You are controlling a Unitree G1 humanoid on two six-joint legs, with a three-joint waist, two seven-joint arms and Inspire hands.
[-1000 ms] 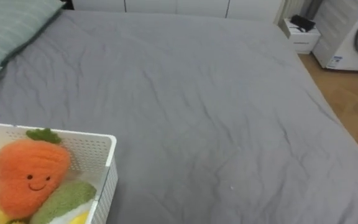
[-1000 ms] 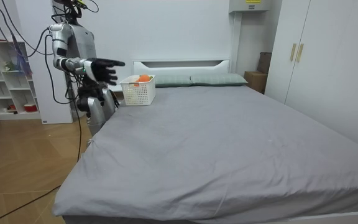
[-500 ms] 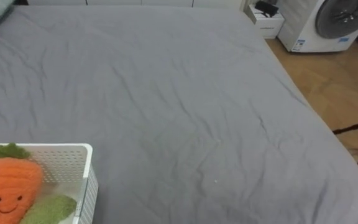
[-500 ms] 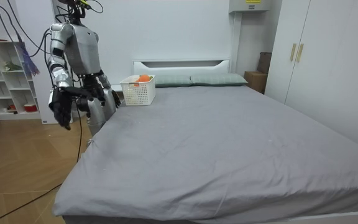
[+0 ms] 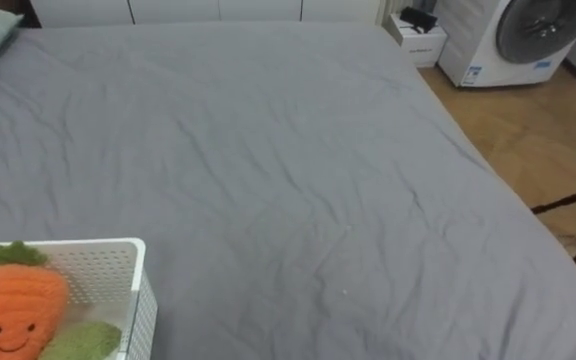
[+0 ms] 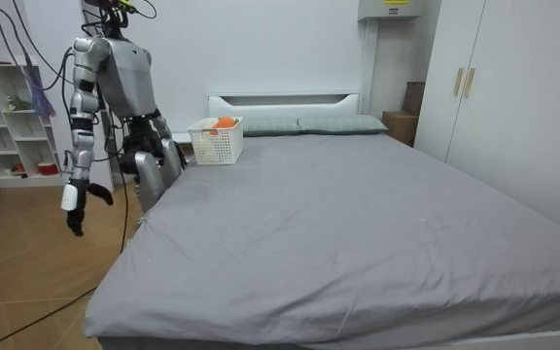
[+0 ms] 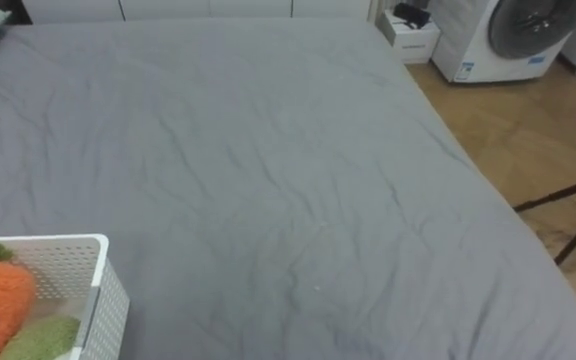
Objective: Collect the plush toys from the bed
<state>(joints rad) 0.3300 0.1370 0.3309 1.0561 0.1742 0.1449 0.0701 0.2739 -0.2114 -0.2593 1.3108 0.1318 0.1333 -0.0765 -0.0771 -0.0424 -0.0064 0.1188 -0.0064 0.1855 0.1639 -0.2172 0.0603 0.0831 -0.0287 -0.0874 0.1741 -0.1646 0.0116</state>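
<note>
My right hand (image 6: pixel 74 209) hangs low at my side, beside the bed (image 5: pixel 288 150), fingers loose and nearly straight, holding nothing. I judge it idles there because nothing before me calls for a grasp: the grey sheet shows wrinkles and no loose toy. The toys sit in the basket (image 5: pixel 118 252), which rests on the bed at my lower left, close to the edge, I think so that I can reach it from where I stand. In it lies the carrot (image 5: pixel 13 305) with a green plush (image 5: pixel 83 340) touching it. Basket and toys are higher than my hand and well apart from it, toward the room view's right
</note>
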